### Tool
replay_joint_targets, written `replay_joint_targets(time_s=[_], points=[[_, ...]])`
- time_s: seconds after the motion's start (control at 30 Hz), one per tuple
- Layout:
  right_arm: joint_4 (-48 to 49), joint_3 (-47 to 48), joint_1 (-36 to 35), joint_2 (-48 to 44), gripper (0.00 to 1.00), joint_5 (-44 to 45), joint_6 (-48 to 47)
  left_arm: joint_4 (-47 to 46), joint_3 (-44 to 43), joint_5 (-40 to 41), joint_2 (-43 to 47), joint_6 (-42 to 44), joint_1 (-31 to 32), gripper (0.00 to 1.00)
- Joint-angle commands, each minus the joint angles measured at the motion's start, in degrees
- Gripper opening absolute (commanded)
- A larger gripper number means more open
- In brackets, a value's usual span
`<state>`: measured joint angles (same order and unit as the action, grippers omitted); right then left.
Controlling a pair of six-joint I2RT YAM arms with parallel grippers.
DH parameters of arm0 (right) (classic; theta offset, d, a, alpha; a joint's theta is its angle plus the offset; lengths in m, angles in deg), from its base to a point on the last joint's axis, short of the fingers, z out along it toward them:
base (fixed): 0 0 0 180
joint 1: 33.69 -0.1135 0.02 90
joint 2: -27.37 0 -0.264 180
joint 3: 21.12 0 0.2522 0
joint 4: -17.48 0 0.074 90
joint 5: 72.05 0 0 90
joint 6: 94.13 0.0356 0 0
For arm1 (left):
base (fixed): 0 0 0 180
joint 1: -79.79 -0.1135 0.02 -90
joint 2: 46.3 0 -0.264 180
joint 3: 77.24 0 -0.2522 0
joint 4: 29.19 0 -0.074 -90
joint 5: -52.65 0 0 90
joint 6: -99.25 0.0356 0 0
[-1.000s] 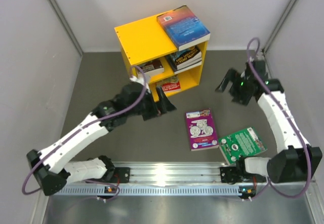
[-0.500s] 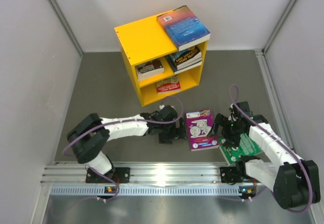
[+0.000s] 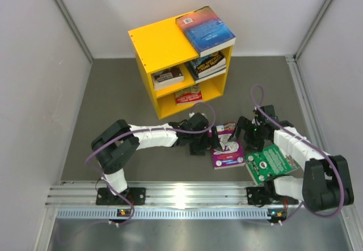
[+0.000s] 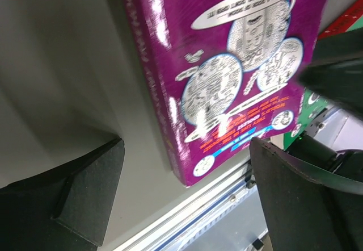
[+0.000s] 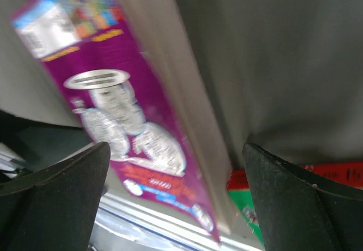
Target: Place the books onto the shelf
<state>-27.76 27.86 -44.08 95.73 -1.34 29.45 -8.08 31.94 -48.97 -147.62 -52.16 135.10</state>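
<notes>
1. The purple book [image 3: 228,154] lies on the table [image 3: 113,92] near the middle of its near edge, between the two grippers. Its far end looks slightly raised, but the top view is too small to be sure.
2. The left gripper [image 3: 211,143] sits at the book's left long edge, its fingers spread wide and holding nothing.
3. In the left wrist view the gripper [image 4: 184,168] straddles the book. The spine and cover fill the gap between the fingers [image 4: 85,188]. One finger stands clear of the spine and the other overlaps the cover's near corner. I cannot tell whether it touches.
4. The right gripper [image 3: 243,137] is at the book's far right corner, also spread wide and empty.
5. In the right wrist view [image 5: 176,149] the book's page edge runs between the fingers [image 5: 300,205], blurred.
6. A green book [image 3: 273,163] lies just beside the purple one, toward the table's near right corner.
7. The yellow shelf [image 3: 161,46] stands by the far edge.
8. A blue book [image 3: 205,28] lies on the right of its top. More books lie in both compartments.
</notes>
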Motion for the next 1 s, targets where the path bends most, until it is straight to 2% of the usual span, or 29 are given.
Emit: replay_joint_targets(time_s=[0.0,0.13,0.17,0.2,0.27,0.3,0.37,0.4,0.5,0.57,0.67,0.73,0.97], points=[[10.5,-3.6,-1.6,3.6,1.00,-1.6,0.2,-2.4,-1.0,-0.4,-2.7,0.1,0.3,0.97],[19.9,-9.2,-6.3,6.8,1.00,-5.2,5.3,-10.0,1.9,-3.1,-3.3,-2.3,0.2,0.97],[22.1,-10.3,-8.5,7.0,0.97,-7.3,6.7,-11.5,2.6,-3.8,-3.3,-2.7,0.2,0.97],[23.9,-11.3,-9.5,7.0,0.90,-8.3,9.5,-13.2,4.0,-5.2,-3.6,-3.7,0.2,0.97],[29.4,-14.0,-11.1,6.1,0.81,-11.1,12.0,-17.8,5.3,-6.5,-3.8,-4.5,0.2,0.97],[30.1,-14.5,-11.4,5.4,0.66,-11.4,13.5,-19.1,6.5,-6.9,-4.1,-5.0,0.1,0.97],[30.3,-14.6,-11.8,2.3,0.51,-12.3,14.1,-23.0,7.7,-8.2,-4.2,-6.5,0.0,0.97],[29.8,-14.5,-11.8,0.0,0.40,-12.5,14.5,-23.3,8.4,-8.3,-4.0,-7.0,-0.1,0.97],[24.6,-12.8,-11.9,-4.8,0.15,-11.6,14.5,-21.8,8.5,-8.3,-2.9,-6.2,-0.5,0.96],[18.1,-10.6,-11.8,-7.1,0.05,-10.0,13.5,-20.2,8.6,-7.6,-1.2,-5.6,-0.8,0.96],[10.2,-6.6,-11.6,-12.1,0.03,-8.6,11.8,-17.7,9.7,-6.7,2.8,-4.8,-1.2,0.96],[8.8,-4.4,-10.9,-16.3,0.02,-9.4,13.1,-16.2,10.5,-5.9,5.5,-4.6,-1.4,0.96],[15.5,-2.3,-10.3,-23.2,0.00,-19.4,26.5,-16.1,14.4,-1.6,21.3,-7.1,-3.9,0.97]])
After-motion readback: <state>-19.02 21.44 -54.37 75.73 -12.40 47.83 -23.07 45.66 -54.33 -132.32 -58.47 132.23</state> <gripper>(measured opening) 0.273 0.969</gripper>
